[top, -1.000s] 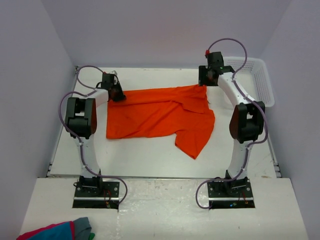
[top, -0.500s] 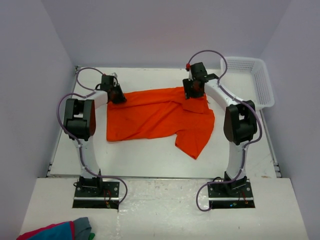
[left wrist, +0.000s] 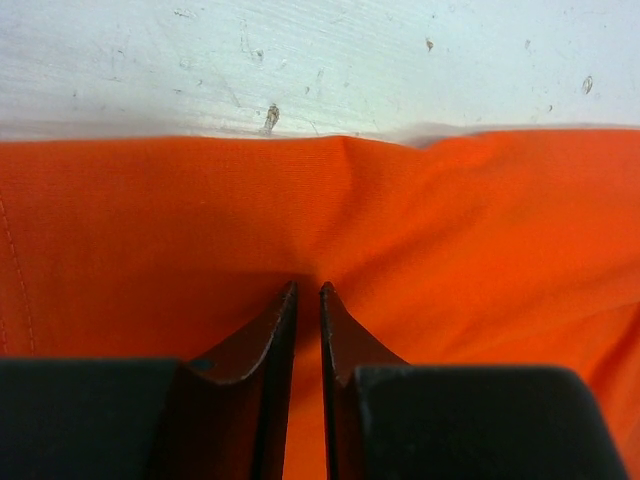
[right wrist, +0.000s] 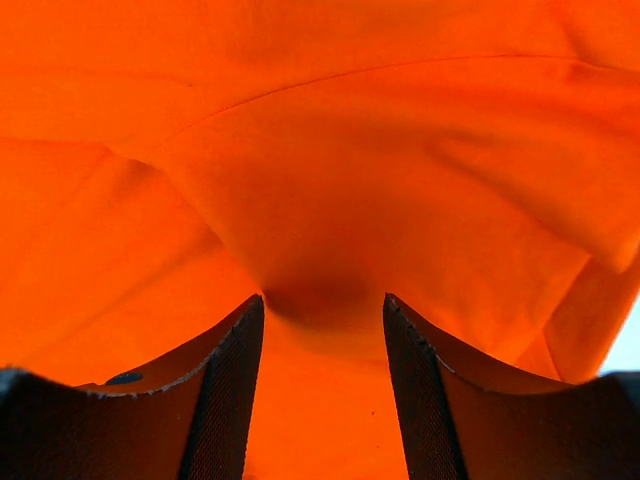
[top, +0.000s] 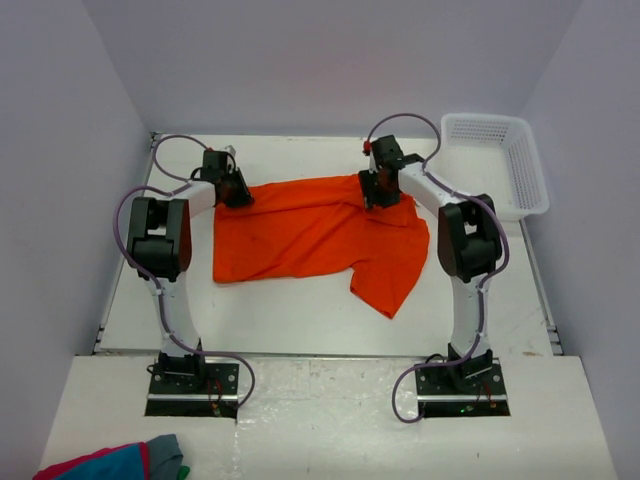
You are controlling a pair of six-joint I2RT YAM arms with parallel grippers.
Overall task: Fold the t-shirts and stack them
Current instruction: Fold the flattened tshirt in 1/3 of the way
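Left gripper [left wrist: 308, 288] is clenched on the far-left edge of the orange t-shirt [top: 300, 235], likely anchoring it, while right gripper [right wrist: 323, 300] is poised, part open, at bunched far-right cloth, apparently to fold it inward.

The t-shirt [left wrist: 480, 230] filled the middle and lower part of the left wrist view, bright orange and mostly smooth. Its straight edge ran across the upper frame against a strip of white, scuffed and speckled table [left wrist: 400, 60]. The left gripper [left wrist: 307, 290] reached in from the bottom edge. Its two dark fingers [left wrist: 270, 340] stood almost together, with only a thin slit between them and orange cloth showing in that slit. At the tips the fabric was drawn into a small pucker, and a faint ridge rose from there to a slight peak in the cloth's edge. A stitched seam [left wrist: 12, 260] ran down the far left.
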